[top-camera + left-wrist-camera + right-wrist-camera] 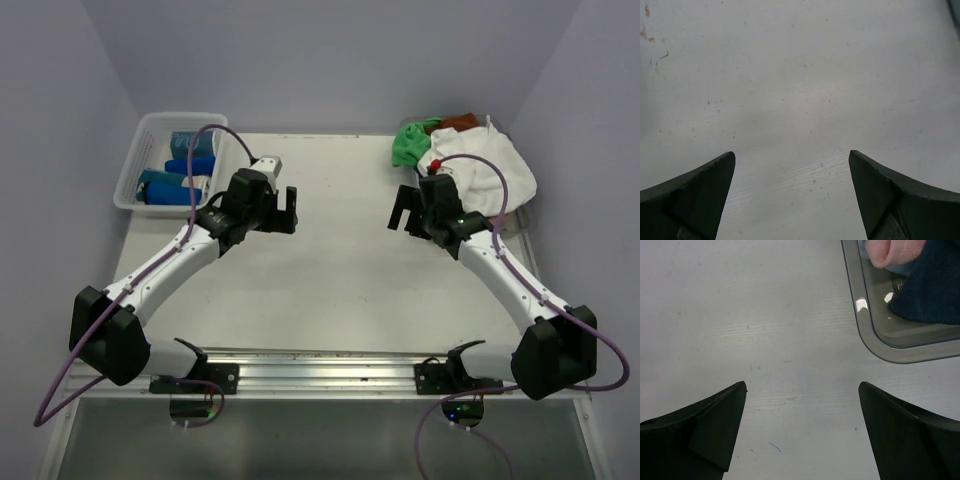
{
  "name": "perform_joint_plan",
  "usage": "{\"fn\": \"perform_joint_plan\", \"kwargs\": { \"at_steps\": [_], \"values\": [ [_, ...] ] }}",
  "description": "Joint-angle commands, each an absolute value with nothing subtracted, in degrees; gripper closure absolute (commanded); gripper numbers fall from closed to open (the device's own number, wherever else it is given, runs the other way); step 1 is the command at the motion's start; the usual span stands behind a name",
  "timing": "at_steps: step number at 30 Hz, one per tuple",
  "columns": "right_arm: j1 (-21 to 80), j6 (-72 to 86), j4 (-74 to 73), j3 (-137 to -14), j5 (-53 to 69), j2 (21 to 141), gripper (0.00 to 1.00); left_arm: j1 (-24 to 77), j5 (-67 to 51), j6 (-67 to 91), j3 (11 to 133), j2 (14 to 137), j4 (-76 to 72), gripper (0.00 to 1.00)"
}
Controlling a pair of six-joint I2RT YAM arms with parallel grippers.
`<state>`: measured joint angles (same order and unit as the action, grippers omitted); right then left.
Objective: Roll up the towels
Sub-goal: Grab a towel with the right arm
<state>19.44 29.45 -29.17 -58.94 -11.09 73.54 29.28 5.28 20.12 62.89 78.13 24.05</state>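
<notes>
**A:** What sits nearest?

**B:** The rail (320,365), bolted along the near edge of the table (330,290), with an arm base at each end.

**A:** And the claws?

**B:** Both are beyond the rail's middle, well above bare tabletop. The left gripper (284,212) has its fingers spread wide with nothing between them. The right gripper (405,212) is the same and faces it across a gap.

**A:** Where are the towels?

**B:** All far from the rail. Past its right end there's a crumpled heap: a green towel (408,145), a white towel (490,170) and a rust-brown towel (458,122) behind them. I can't make out a long axis for any of them. The right wrist view catches a corner of the clear tub (875,342), which holds a pink towel (892,251) and a dark blue towel (935,290).

**A:** And past the left end?

**B:** A white basket (135,170) holds blue towels (180,188). They are rolled, with their long axes roughly parallel to the rail.
</notes>
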Motion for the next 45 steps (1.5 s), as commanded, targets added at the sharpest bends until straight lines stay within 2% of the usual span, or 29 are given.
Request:
{"fn": "perform_joint_plan", "kwargs": {
  "at_steps": [1,10,14,19,21,23,31,33,36,37,39,40,41,42,45],
  "values": [
    [19.3,30.8,-27.0,-57.7,-13.0,71.8,0.02,29.1,4.5,19.2,65.1,78.5,22.9,0.0],
    [19.3,29.4,-24.3,-59.2,-19.3,70.7,0.01,29.1,3.3,18.5,67.0,79.0,23.6,0.0],
    [15.9,28.0,-25.7,-65.5,-27.1,74.2,0.02,29.1,3.5,18.5,67.0,78.5,24.1,0.0],
    [2.0,27.4,-29.7,-77.5,-18.2,79.3,0.02,29.1,1.7,18.5,66.4,78.7,24.4,0.0],
    [-1.6,27.0,-30.5,-80.0,-20.3,82.4,0.09,29.0,1.3,18.5,66.3,78.7,23.9,0.0],
    [-3.4,26.3,-30.8,-83.2,-18.8,85.3,0.14,29.1,1.0,18.5,66.5,79.1,23.8,0.0],
    [-7.1,26.5,-30.0,-90.3,-10.8,101.0,0.13,29.0,1.7,17.8,67.9,79.5,25.2,0.0],
    [-7.4,26.8,-30.1,-92.1,-10.0,103.9,0.2,29.1,1.6,17.8,67.9,79.6,25.3,0.0],
    [-8.3,27.6,-30.0,-93.2,-8.4,107.7,0.39,29.1,1.3,18.0,68.2,79.5,26.0,0.0],
    [-8.5,27.8,-29.8,-93.4,-7.9,108.2,0.53,29.1,1.0,18.2,68.2,79.4,26.1,0.0],
    [-8.7,28.0,-28.7,-92.9,-6.7,108.0,0.67,29.0,0.9,18.5,67.8,78.7,26.1,0.0],
    [-8.8,28.0,-28.5,-92.8,-6.6,107.4,0.86,29.0,0.8,18.5,67.6,78.6,26.0,0.0],
    [-8.8,28.1,-28.9,-92.8,-6.7,105.9,0.95,29.1,0.8,18.5,67.5,78.3,26.0,0.0],
    [-8.9,28.5,-29.1,-92.5,-6.5,104.6,1.0,29.0,0.8,18.6,67.5,78.2,25.9,0.0],
    [-8.8,28.8,-28.3,-90.7,-6.2,97.9,1.0,29.1,0.8,18.8,67.7,78.5,25.9,0.0]
  ]
}}
